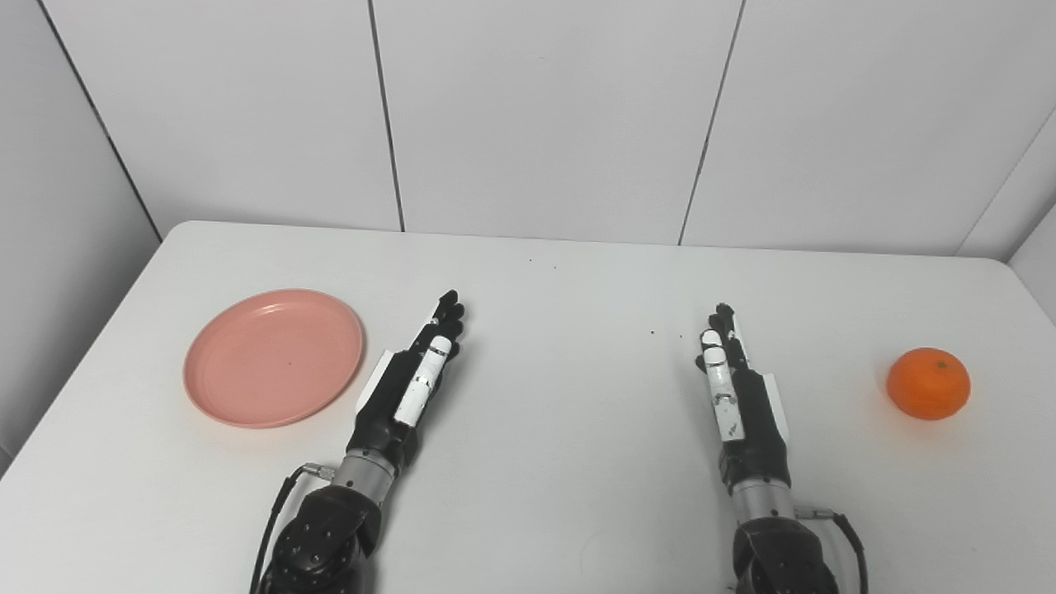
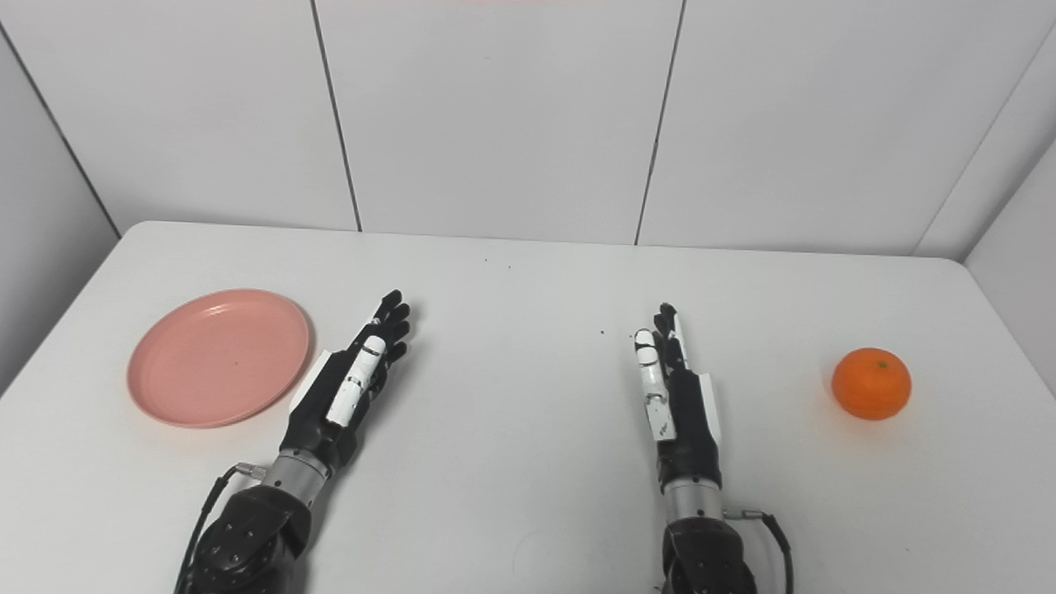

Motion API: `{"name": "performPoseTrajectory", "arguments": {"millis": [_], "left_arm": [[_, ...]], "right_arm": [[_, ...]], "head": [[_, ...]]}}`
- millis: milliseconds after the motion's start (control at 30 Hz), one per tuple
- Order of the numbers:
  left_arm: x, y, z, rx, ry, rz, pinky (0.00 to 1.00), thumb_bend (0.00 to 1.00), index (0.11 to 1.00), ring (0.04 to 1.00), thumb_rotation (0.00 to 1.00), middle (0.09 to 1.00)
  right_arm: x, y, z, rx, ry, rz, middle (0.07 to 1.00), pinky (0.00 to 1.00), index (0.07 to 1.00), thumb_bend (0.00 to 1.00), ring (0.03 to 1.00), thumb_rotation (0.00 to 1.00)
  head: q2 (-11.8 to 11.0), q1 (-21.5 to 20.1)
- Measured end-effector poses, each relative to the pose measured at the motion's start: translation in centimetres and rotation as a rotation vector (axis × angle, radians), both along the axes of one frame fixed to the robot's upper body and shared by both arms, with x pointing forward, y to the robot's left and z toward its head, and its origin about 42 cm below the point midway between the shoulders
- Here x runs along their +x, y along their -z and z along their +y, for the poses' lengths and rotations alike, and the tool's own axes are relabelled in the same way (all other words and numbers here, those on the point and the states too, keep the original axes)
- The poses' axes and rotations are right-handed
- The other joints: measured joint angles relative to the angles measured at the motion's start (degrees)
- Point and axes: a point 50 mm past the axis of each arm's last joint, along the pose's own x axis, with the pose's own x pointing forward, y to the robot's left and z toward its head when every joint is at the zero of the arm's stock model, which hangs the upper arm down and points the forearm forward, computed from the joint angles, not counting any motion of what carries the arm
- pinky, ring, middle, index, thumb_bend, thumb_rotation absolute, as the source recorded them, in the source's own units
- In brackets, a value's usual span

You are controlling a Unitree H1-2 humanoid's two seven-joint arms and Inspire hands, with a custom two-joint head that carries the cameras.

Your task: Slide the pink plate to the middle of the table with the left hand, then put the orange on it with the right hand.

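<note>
A pink plate (image 1: 272,356) lies empty on the left side of the white table (image 1: 561,297). An orange (image 1: 928,384) sits on the right side. My left hand (image 1: 417,371) is open and empty, fingers stretched forward, just right of the plate and not touching it. My right hand (image 1: 730,384) is open and empty, fingers stretched forward, well left of the orange. The same scene shows in the right eye view, with the plate (image 2: 219,356), the orange (image 2: 871,384), my left hand (image 2: 351,381) and my right hand (image 2: 672,388).
White panelled walls (image 1: 544,115) stand behind the table's far edge. A few small dark specks (image 1: 652,333) lie on the tabletop between the hands. The table's rounded corners show at the far left and far right.
</note>
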Motion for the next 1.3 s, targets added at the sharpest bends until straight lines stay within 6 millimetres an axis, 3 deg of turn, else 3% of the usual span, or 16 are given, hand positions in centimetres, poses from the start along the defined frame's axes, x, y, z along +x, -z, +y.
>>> {"name": "performPoseTrajectory", "arguments": {"millis": [900, 1167, 1300], "left_arm": [[0.0, 0.0, 0.1, -0.012, -0.001, 0.001, 1.0, 0.37, 1.0, 1.0, 0.97, 1.0], [-0.1, 0.0, -0.8, -0.025, 0.005, 0.003, 1.0, 0.38, 1.0, 1.0, 0.94, 1.0], [-0.1, 0.5, -2.0, -0.021, 0.016, 0.019, 1.0, 0.37, 1.0, 1.0, 0.92, 1.0]], "right_arm": [[0.0, 0.0, 0.0, -0.002, -0.001, 0.0, 0.976, 0.93, 0.982, 0.23, 0.96, 1.0], [-0.2, 0.2, -0.7, 0.013, -0.021, 0.007, 0.987, 0.94, 1.0, 0.25, 0.964, 1.0], [-0.3, 0.4, -1.7, 0.022, -0.035, 0.01, 0.993, 0.96, 1.0, 0.25, 0.975, 1.0]], "head": [[-0.09, 0.44], [-1.49, 5.36], [-3.95, 11.41]]}}
